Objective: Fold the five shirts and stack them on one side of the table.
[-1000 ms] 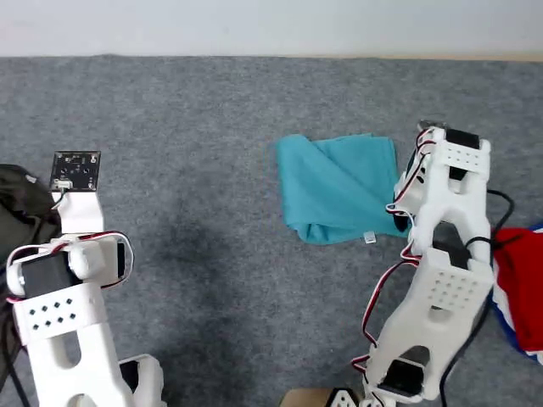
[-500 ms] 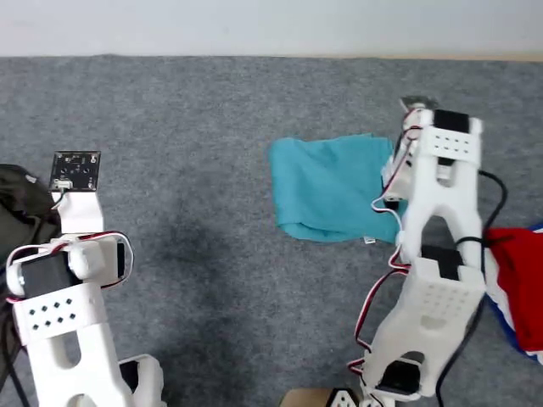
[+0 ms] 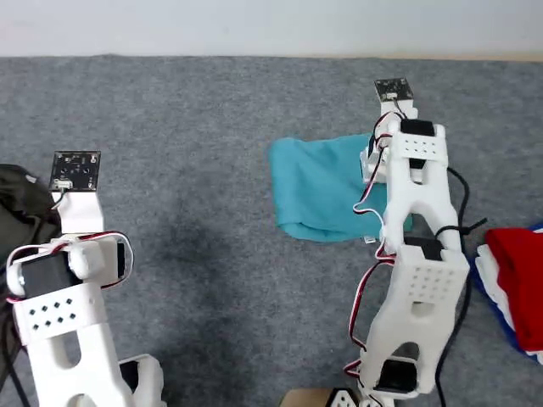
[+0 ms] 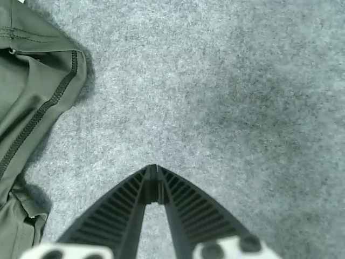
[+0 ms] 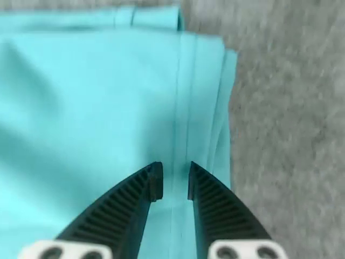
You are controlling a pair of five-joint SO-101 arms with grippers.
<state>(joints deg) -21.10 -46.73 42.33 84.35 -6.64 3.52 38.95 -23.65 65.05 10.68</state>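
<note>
A folded teal shirt (image 3: 318, 191) lies on the grey carpet right of centre. My right arm (image 3: 413, 174) reaches over its right side. My right gripper (image 5: 171, 177) hovers low over the teal shirt (image 5: 91, 97) near its folded edge. Its fingers are slightly open, and a seam of the fabric shows in the gap. An olive shirt (image 3: 17, 203) lies crumpled at the table's left edge. My left gripper (image 4: 156, 171) is shut and empty over bare carpet beside the olive shirt (image 4: 29, 102). A red, white and blue stack of shirts (image 3: 516, 284) sits at the right edge.
Grey carpet (image 3: 195, 110) covers the whole table, with open room in the middle and along the far side. The left arm (image 3: 64, 288) stands at the near left. A pale wall borders the far edge.
My right arm has swung toward the far side and left, over the teal shirt, uncovering more of the red stack. The teal shirt shifted slightly left. The left arm has kept still.
</note>
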